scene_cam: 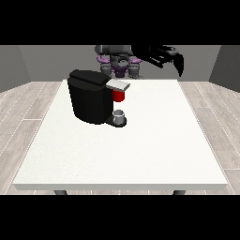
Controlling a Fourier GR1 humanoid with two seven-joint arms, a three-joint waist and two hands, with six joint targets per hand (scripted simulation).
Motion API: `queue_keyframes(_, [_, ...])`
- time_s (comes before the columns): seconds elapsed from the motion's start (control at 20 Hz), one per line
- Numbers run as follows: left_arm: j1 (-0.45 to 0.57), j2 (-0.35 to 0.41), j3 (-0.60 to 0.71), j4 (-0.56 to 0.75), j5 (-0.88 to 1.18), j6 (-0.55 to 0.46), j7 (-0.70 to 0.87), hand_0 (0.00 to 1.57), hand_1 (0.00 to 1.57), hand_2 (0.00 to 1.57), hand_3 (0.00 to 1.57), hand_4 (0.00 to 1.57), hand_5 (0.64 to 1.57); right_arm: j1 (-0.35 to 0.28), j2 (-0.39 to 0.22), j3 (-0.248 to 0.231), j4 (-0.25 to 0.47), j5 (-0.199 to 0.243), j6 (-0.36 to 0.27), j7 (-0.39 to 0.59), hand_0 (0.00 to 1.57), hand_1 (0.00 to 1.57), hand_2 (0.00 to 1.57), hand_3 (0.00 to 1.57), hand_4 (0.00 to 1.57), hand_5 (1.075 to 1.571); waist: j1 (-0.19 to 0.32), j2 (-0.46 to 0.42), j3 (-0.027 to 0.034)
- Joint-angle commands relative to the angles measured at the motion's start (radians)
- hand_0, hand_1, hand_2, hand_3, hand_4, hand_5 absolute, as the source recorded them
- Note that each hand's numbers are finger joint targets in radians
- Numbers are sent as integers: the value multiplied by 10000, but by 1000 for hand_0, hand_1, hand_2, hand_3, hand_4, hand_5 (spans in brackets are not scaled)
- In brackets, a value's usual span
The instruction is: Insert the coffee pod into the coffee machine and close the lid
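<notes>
Coffee pod [119,96] in coffee machine [92,96], hand [164,56] raised well apart

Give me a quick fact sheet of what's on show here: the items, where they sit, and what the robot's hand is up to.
Table: white table, robot at its far side
Machine: black coffee machine, on the table toward the view's left
Lid: grey lid, appears lowered
Red part: red piece under the lid
Cup: small grey cup on the machine's base
Hand: hand at the view's right, raised, holding nothing, fingers spread
Other hand: not seen
</notes>
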Motion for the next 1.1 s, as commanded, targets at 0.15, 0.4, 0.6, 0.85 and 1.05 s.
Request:
queue_keyframes(0.15, [-333, 348, 367, -19, 205, -104, -396, 0, 0, 0, 0, 395, 1571, -1037, 218, -28, 815, 261, -131, -837, 0, 0, 0, 0, 0, 1571, 148, 838, -25])
queue_keyframes(0.4, [-478, 349, 266, -308, 513, -432, 70, 0, 0, 0, 0, 352, 1571, -1584, 409, -318, 1669, 216, -327, -922, 0, 0, 0, 0, 0, 1571, 474, 894, -23])
queue_keyframes(0.6, [-323, 667, 618, -367, 778, -605, -31, 0, 0, 0, 0, 203, 1571, -1730, -27, -711, 2009, -186, 329, -1461, 0, 0, 0, 0, 133, 1571, 348, 1119, -22])
queue_keyframes(0.85, [-557, 473, 529, -277, 704, -351, 308, 0, 0, 0, 0, 272, 1571, -2057, 864, -497, 2255, 43, -368, -1720, 0, 0, 0, 0, 0, 1571, 173, 868, -22])
queue_keyframes(1.05, [603, 355, 541, -114, 591, -264, -525, 0, 0, 0, 0, 347, 1571, -1132, 1423, -213, 1883, -185, 64, -2697, 0, 0, 0, 0, 0, 1571, -461, 307, -22])
